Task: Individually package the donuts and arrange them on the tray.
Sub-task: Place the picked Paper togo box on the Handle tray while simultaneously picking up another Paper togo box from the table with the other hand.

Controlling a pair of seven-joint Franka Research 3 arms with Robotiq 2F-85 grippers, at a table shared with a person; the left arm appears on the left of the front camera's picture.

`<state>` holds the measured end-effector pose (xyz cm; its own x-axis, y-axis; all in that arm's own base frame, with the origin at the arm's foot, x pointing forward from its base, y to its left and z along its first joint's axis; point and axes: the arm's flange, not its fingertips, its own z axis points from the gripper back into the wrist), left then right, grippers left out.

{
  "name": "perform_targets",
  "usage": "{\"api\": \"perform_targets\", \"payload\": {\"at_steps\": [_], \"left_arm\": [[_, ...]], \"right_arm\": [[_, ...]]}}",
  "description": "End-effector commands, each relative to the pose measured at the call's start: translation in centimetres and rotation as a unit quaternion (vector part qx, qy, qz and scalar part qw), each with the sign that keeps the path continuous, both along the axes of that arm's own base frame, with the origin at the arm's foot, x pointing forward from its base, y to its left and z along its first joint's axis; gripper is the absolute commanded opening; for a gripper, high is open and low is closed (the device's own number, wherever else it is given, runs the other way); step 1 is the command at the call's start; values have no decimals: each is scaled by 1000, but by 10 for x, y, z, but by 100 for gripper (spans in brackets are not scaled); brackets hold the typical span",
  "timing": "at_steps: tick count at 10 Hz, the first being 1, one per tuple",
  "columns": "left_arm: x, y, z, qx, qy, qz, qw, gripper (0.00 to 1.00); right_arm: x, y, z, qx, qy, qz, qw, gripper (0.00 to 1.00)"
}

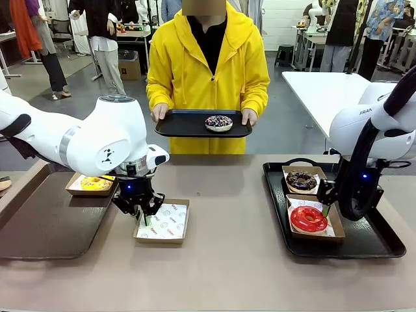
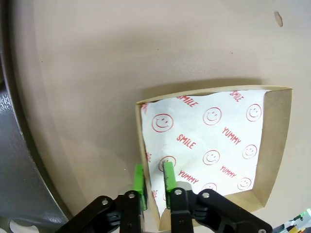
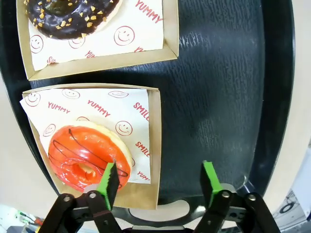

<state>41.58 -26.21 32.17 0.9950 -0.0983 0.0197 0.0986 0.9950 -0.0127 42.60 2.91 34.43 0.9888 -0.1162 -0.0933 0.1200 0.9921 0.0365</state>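
Front view: a person holds a flat black tray [image 1: 195,123] carrying the sprinkled purple donut [image 1: 219,123]. The left tool [image 1: 142,218] reaches down onto the empty cardboard box [image 1: 166,224]; the yellow donut [image 1: 96,183] sits far left. The right tool [image 1: 325,209] hangs beside the red donut [image 1: 308,219], near the chocolate donut [image 1: 301,181].

Left wrist view: green pads [image 2: 168,175] pinch that box's left wall, printed paper inside.

Right wrist view: pads spread apart, empty, over the glossy red ring and the textured right-hand tray [image 3: 218,87].
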Motion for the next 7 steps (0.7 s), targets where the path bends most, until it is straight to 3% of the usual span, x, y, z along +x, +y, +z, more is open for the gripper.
{"api": "perform_targets", "payload": {"at_steps": [1, 6, 7], "left_arm": [[2, -3, 1, -6, 8, 5, 1000, 0], [0, -2, 4, 6, 15, 25, 1000, 0], [1, 0, 1, -2, 1, 3, 1000, 0]], "right_arm": [[-4, 0, 2, -6, -7, 3, 1000, 100], [-2, 0, 4, 0, -5, 0, 1000, 100], [-2, 0, 4, 0, -5, 0, 1000, 100]]}}
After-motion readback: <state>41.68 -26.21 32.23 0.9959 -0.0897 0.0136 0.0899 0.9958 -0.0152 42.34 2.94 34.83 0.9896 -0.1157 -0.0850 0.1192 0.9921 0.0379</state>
